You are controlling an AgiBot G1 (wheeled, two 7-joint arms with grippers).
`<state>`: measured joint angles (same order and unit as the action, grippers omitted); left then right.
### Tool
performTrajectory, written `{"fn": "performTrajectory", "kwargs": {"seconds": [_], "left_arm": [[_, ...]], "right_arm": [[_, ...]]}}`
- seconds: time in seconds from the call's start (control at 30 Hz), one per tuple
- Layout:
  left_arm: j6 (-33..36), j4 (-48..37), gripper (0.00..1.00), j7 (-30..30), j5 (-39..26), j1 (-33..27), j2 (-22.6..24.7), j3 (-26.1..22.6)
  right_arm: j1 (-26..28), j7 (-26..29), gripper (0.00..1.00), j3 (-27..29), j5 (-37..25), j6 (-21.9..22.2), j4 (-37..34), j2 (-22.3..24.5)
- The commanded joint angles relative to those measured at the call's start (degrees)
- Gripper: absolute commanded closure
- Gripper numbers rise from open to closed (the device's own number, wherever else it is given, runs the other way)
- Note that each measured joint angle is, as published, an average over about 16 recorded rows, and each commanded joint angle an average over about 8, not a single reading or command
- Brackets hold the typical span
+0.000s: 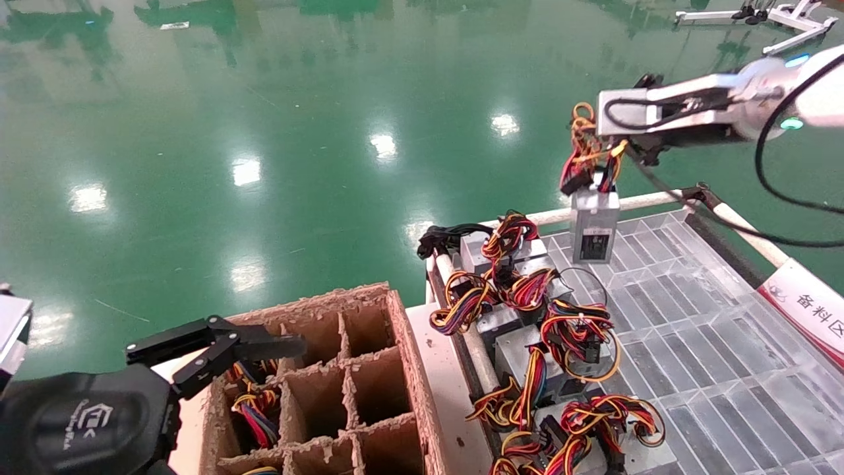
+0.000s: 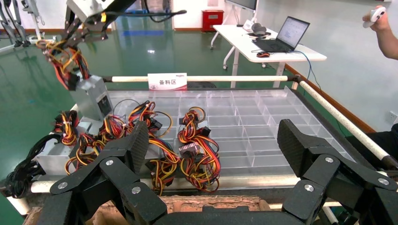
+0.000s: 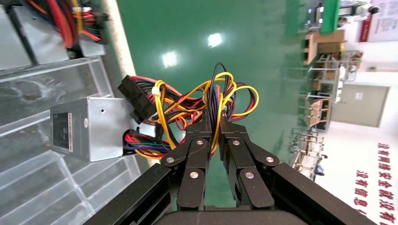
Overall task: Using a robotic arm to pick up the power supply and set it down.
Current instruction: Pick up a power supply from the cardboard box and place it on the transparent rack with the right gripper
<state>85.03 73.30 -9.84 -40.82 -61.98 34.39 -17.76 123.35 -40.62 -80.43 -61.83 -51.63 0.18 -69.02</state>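
Above the clear tray's (image 1: 725, 343) far rail, the right gripper (image 3: 215, 123) fingers pinch the power supply's (image 1: 594, 225) wires, box dangling free; all three views show this. Left gripper (image 2: 211, 145) gapes over the cardboard box (image 1: 369, 369).

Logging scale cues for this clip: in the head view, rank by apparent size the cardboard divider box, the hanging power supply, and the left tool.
1. cardboard divider box
2. left tool, enlarged by nearness to the camera
3. power supply, hanging by its wires from the right tool
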Motion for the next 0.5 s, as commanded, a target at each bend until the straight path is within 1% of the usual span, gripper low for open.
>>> {"fn": "performTrajectory", "kwargs": {"seconds": [0.03,0.5], "left_arm": [[0.0,0.0,0.0,0.0,0.0,0.0,0.0,0.0],[-0.02,0.0,0.0,0.02,0.03,-0.01,-0.01,-0.04]], "right_arm": [[-0.69,0.01,1.0,-0.17,-0.25,0.65,-0.19,-0.5],[-4.64,3.24,1.0,0.68,0.96,1.71,-0.7,-3.09]]}}
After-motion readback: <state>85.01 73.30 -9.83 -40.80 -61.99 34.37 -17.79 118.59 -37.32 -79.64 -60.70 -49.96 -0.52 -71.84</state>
